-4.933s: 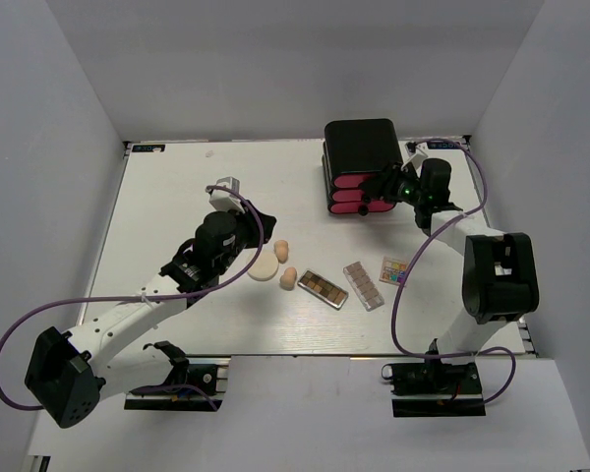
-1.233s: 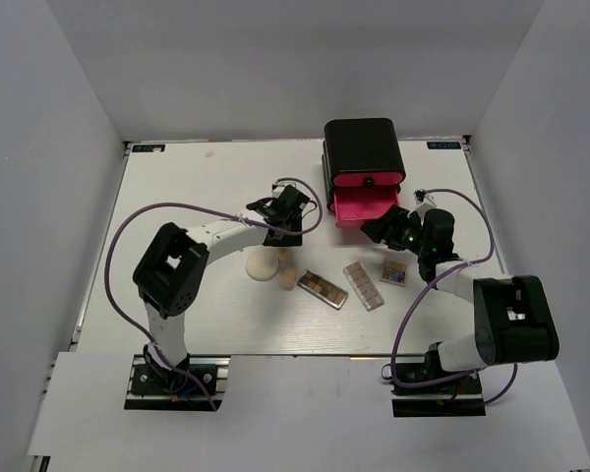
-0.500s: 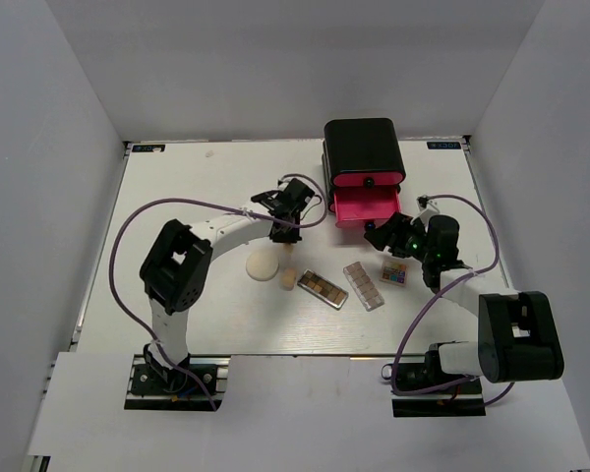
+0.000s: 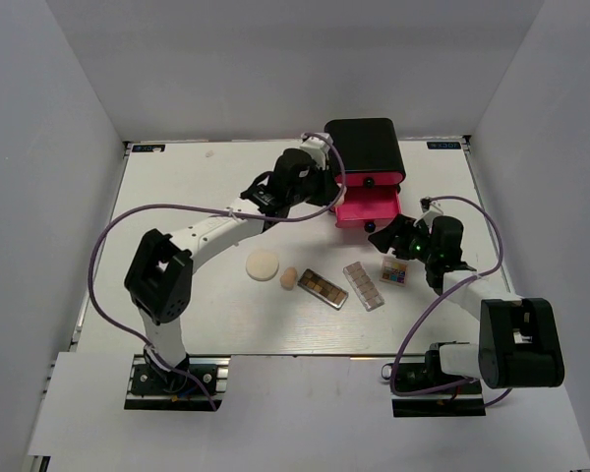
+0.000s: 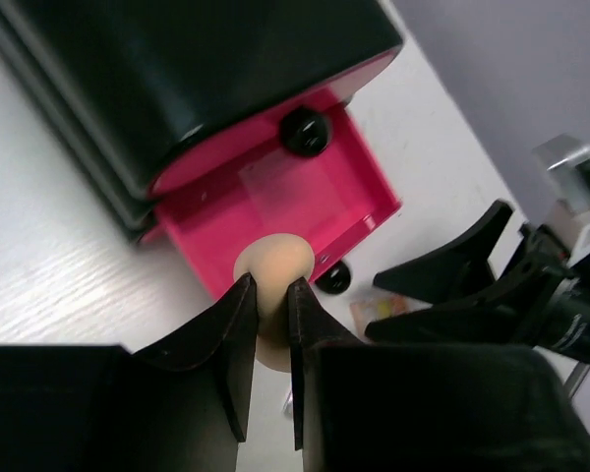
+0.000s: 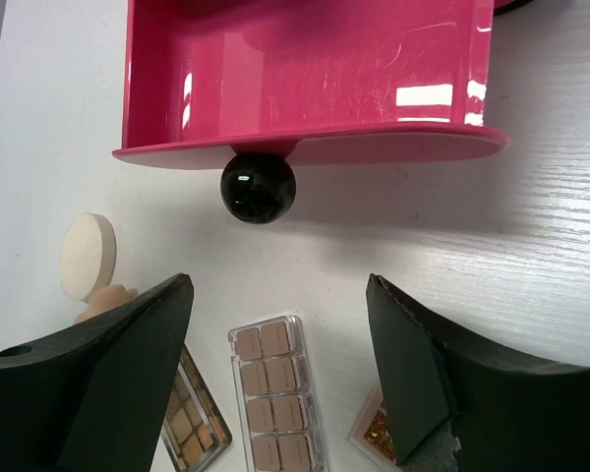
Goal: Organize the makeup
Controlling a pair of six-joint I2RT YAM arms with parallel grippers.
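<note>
My left gripper [image 5: 268, 285] is shut on a beige egg sponge [image 5: 273, 264], held just above the front of the open pink drawer [image 5: 275, 192] of the black box [image 4: 364, 146]. From above, the left gripper [image 4: 326, 192] partly hides that sponge. A second egg sponge [image 4: 289, 278], the round cream puff [image 4: 264, 265], the brown palette [image 4: 323, 289], the clear pinkish palette [image 4: 364, 285] and the small multicolour palette [image 4: 394, 272] lie on the table. My right gripper [image 6: 278, 285] stands open in front of the drawer's black knob [image 6: 259, 187], holding nothing.
The drawer above the open one is shut, with its black knob [image 5: 305, 130] showing. The right gripper [image 4: 388, 236] sits close to the drawer front [image 4: 367, 208], near the left arm's wrist. Grey walls ring the white table [image 4: 177, 216].
The left arm has lifted one egg sponge from beside the puff and carried it up and right to the open drawer. The right gripper has moved down and away from the box.
</note>
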